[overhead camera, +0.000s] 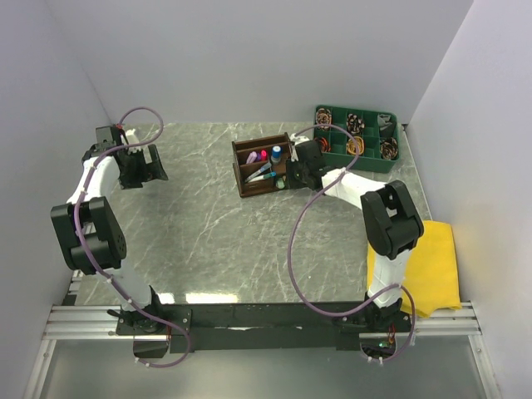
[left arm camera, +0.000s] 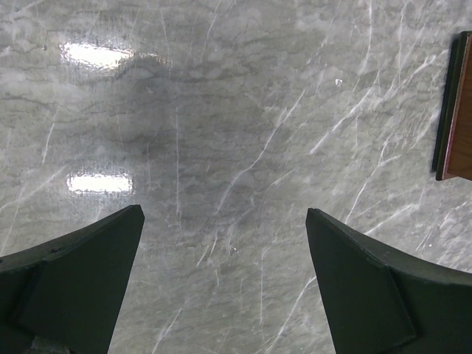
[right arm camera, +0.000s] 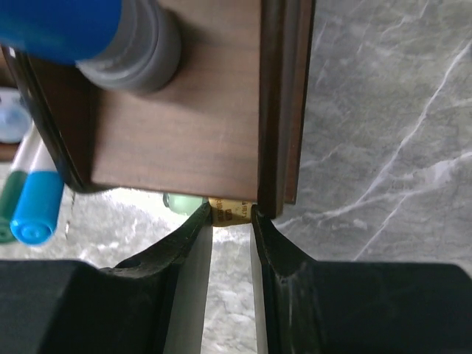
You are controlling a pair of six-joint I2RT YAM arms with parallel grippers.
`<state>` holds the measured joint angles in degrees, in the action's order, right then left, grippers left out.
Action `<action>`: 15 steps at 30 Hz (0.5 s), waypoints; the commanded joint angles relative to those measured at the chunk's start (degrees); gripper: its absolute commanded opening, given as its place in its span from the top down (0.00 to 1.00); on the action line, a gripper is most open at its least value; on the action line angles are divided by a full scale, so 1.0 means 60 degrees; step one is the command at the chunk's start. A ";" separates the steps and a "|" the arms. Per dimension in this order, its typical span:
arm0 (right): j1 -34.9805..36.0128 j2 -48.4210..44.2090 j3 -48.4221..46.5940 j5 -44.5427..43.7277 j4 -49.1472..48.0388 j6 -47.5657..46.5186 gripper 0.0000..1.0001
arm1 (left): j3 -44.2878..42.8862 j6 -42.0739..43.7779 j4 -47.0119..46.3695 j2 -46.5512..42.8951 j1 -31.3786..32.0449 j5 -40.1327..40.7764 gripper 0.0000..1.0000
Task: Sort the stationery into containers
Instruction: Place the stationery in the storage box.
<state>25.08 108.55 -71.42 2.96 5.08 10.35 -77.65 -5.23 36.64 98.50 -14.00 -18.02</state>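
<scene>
The jaws of the right arm (overhead camera: 353, 187) pinch a stubby tan piece (right arm camera: 230, 211) at the right-hand end of the dark wooden organiser (overhead camera: 238, 166), during a stationery-sorting job on a marble-patterned worktop (overhead camera: 208, 241). The jaws stand narrowly apart, closed down on the tan piece, which fills the gap between their tips. Only its end face shows, so which way its long axis runs cannot be told. Seen from the wrist, the piece sits right at the organiser's edge, beside the foot of its thick end wall. The organiser's wood lies straight ahead of the jaws, and a pale green piece (right arm camera: 184, 203) sits just beside the tan one on the side away from that wall. Whether the tan piece is over a compartment or just outside the organiser is not clear. A blue marker (right arm camera: 66, 26) with a grey collar and a blue-capped pen (right arm camera: 33, 214) lie in the organiser. The left arm (overhead camera: 93, 170) hangs well apart from the organiser, off to its left, jaws spread as wide as they go and holding nothing, with worktop showing between them. The right arm is plainly the nearer. The coming move looks to turn on letting go of the tan piece about where it is now.
</scene>
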 commanded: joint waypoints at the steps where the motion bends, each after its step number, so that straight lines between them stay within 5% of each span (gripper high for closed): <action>1: -0.0020 0.0057 -0.0519 -0.0406 -0.0466 0.0575 0.96 | -0.0081 -0.0080 -0.0204 0.0122 -0.0098 -0.0277 0.01; 8: 0.0053 0.0247 -0.0460 -0.0918 -0.0554 0.0955 0.91 | 0.0080 -0.0080 -0.0262 0.0019 -0.0069 -0.0322 0.01; 11: 0.0141 0.0306 -0.0431 -0.1064 -0.0568 0.1073 0.69 | 0.0138 -0.0065 -0.0248 -0.0054 -0.0069 -0.0322 0.01; 15: 0.0273 0.0277 -0.0402 -0.1211 -0.0627 0.1059 0.58 | 0.0168 -0.0065 -0.0219 -0.0098 -0.0069 -0.0351 0.00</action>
<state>26.00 110.04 -72.12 -1.28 4.23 15.77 -77.08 -5.28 36.40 99.20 -14.24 -18.76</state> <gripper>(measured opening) 0.400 0.995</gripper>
